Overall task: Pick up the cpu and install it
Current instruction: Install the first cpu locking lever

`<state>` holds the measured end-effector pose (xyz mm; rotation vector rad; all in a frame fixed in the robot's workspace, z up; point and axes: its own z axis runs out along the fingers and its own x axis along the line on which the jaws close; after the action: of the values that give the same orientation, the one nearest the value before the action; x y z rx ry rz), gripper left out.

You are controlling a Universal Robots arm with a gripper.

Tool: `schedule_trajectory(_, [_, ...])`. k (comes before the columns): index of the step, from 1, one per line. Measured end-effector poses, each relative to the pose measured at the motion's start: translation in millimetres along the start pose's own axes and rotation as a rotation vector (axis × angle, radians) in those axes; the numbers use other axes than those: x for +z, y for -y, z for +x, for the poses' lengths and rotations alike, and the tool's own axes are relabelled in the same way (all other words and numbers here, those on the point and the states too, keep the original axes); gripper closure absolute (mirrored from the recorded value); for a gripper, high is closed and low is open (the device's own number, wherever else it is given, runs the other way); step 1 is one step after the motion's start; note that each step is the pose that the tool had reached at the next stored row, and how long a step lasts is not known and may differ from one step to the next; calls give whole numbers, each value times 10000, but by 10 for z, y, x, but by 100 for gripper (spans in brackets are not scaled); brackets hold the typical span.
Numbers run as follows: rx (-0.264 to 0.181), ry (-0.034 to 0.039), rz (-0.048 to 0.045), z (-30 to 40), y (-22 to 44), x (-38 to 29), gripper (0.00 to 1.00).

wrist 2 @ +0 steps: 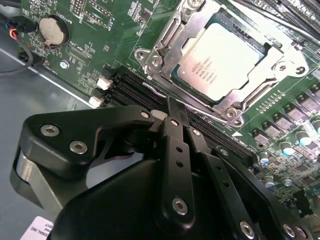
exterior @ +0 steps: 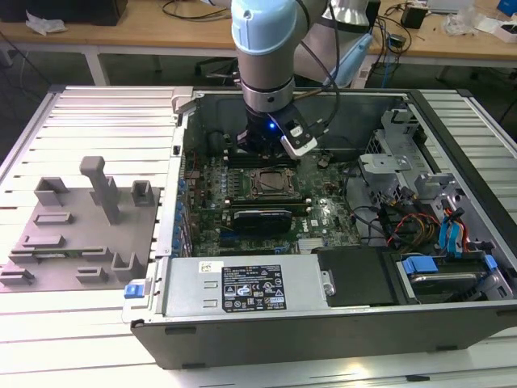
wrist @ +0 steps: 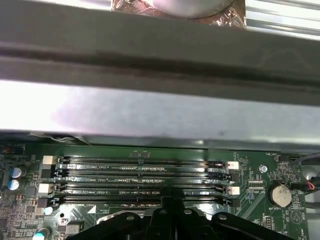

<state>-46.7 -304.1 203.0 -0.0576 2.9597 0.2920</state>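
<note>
The arm (exterior: 265, 48) is being seen in the exterior view as a thick silver-grey tube capped by a pale blue joint cover, with a darker ribbed band beneath it. Black cables are being carried along its side, and a small blue light is glowing at the wrist beside a white-edged camera module (exterior: 297, 139). In the second wrist view, the gripper (wrist 2: 172, 112) is being shown as matte black linkage plates fastened with round silver screws, with a grey metal cylinder set at one side.
</note>
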Motion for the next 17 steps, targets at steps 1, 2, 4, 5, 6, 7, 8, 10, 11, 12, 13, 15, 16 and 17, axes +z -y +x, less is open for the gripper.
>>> schedule_trajectory(1, [-17,99,-20,27,-1,-1,89])
schedule_trajectory(2, [-31,185,-39,52,-1,-1,89])
schedule_trajectory(4, [-50,297,-49,70,0,3,89])
schedule_trajectory(5, [-58,336,-49,72,4,6,89])
schedule_trajectory(6, [-75,410,-49,74,21,12,89])
schedule_trajectory(7, [-80,441,-49,75,34,13,89])
schedule_trajectory(8, [-85,460,-44,76,42,14,89])
schedule_trajectory(10, [-90,490,-45,77,56,15,89])
schedule_trajectory(11, [-93,503,-46,78,61,16,89])
schedule_trajectory(12, [-95,520,-46,78,62,17,89])
schedule_trajectory(13, [-93,535,-70,78,63,16,89])
schedule_trajectory(15, [-90,537,-86,77,61,9,89])
schedule_trajectory(16, [-91,538,-90,75,59,-1,89])
schedule_trajectory(17, [-90,538,-92,72,56,-14,89])
